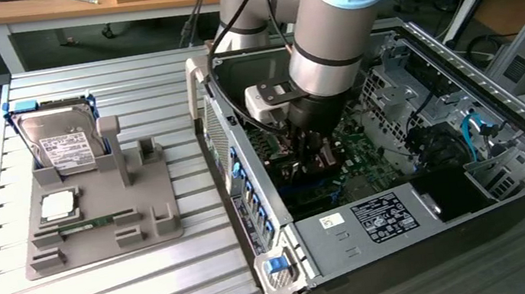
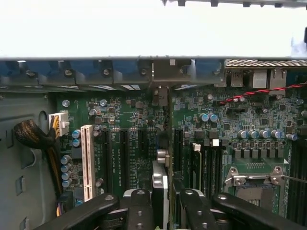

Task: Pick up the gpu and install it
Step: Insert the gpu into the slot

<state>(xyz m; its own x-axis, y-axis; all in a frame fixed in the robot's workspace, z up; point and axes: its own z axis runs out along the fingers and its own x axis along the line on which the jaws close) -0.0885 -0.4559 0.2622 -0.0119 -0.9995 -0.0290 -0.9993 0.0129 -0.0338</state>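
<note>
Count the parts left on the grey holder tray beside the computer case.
3. A hard drive stands upright at the tray's far end, a square processor chip lies flat in the middle, and a memory stick sits nearer. Smaller parts may be hidden.

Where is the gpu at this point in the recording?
The gpu is on edge between the fingers of the gripper, inside the open computer case. It is held over the motherboard and its expansion slots, beside the white slot.
</note>
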